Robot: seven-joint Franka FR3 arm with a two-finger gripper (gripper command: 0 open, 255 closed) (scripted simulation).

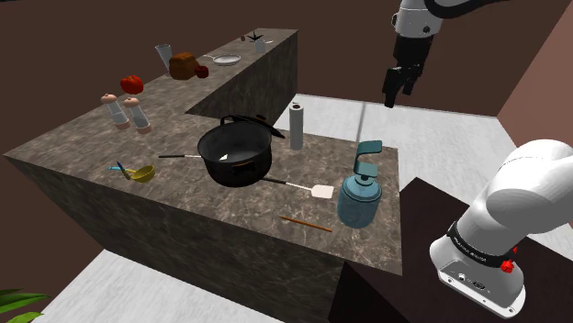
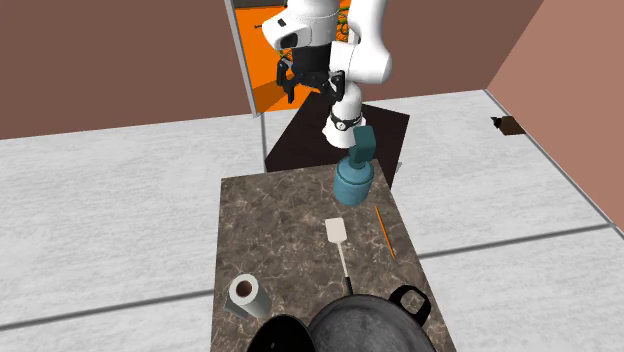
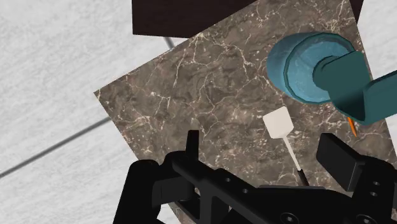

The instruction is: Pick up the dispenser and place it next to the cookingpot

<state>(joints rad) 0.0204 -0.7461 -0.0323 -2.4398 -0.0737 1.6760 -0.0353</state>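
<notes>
The teal dispenser [image 1: 360, 193] stands upright near the counter end closest to the stand, its pump head on top. It shows in the second exterior view [image 2: 354, 172] and in the wrist view [image 3: 312, 67] as well. The black cooking pot [image 1: 236, 154] [image 2: 370, 325] sits mid-counter, a little apart from the dispenser. My gripper [image 1: 397, 94] [image 2: 305, 88] [image 3: 264, 153] hangs high above the counter's end, open and holding nothing. Seen along the gripper, the dispenser lies off to one side of the fingers, not between them.
Between pot and dispenser lie a white spatula [image 1: 321, 191] [image 3: 278, 121] and an orange stick [image 1: 306, 223]. A paper roll [image 1: 297, 126] stands behind the pot. Shakers [image 1: 129, 112], a yellow scoop [image 1: 138, 172] and food items sit farther along the marble counter [image 1: 184, 197].
</notes>
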